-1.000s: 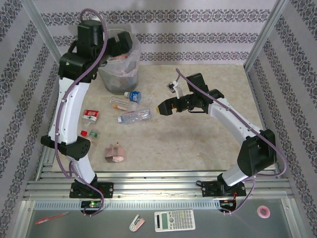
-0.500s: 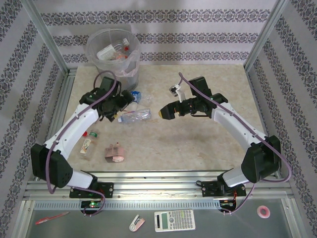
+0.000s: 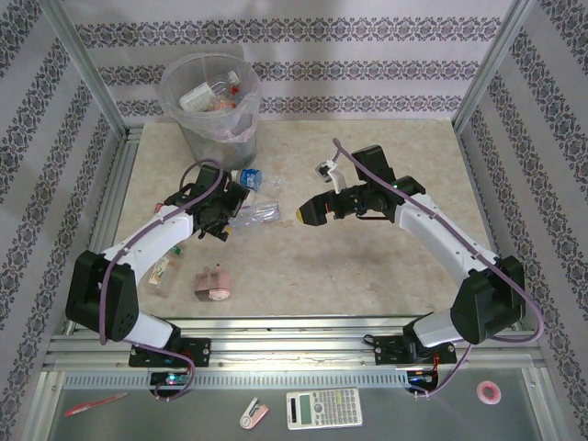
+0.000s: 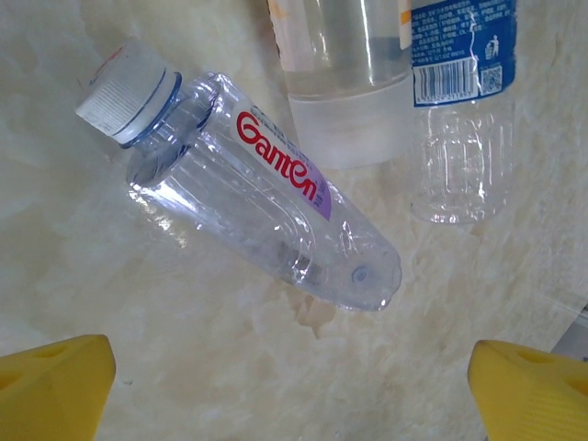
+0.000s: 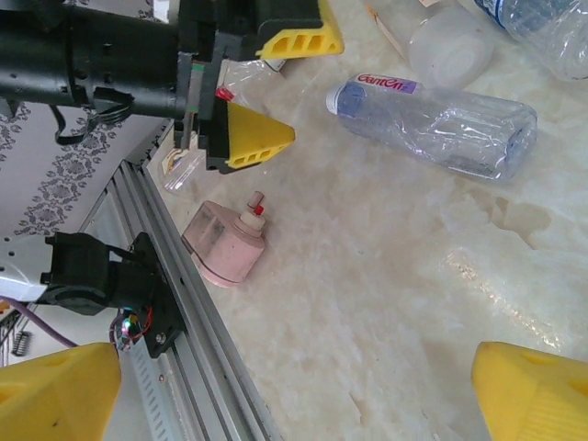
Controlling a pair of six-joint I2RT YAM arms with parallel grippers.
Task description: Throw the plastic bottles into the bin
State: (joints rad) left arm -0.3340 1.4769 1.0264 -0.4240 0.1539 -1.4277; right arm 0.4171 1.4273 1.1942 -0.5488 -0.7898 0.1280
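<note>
Three small plastic bottles lie close together on the pale marbled table (image 3: 367, 266), just in front of the tall round translucent grey-white plastic bin (image 3: 176, 83). The bin stands at the far left corner with several bottles inside its clear bag. Nearest the arms is a clear crushed bottle (image 4: 262, 197) with a white cap and a red-lettered purple label, lying on its side. Just behind it lie a bottle with a frosted white base and orange label (image 4: 344, 101) and a blue-labelled bottle (image 4: 459, 110).

The left gripper (image 4: 294, 390) hovers directly over the clear crushed bottle, its yellow fingers (image 4: 55, 386) spread wide on either side and holding nothing. The right gripper (image 3: 308, 211) hangs just right of the cluster, jaws likewise wide apart and empty, pointing toward the left gripper.

A fourth small bottle (image 3: 163, 271) lies beside the left forearm. A pink lumpy plastic object (image 3: 214, 282) sits near it, toward the near edge of the table.
</note>
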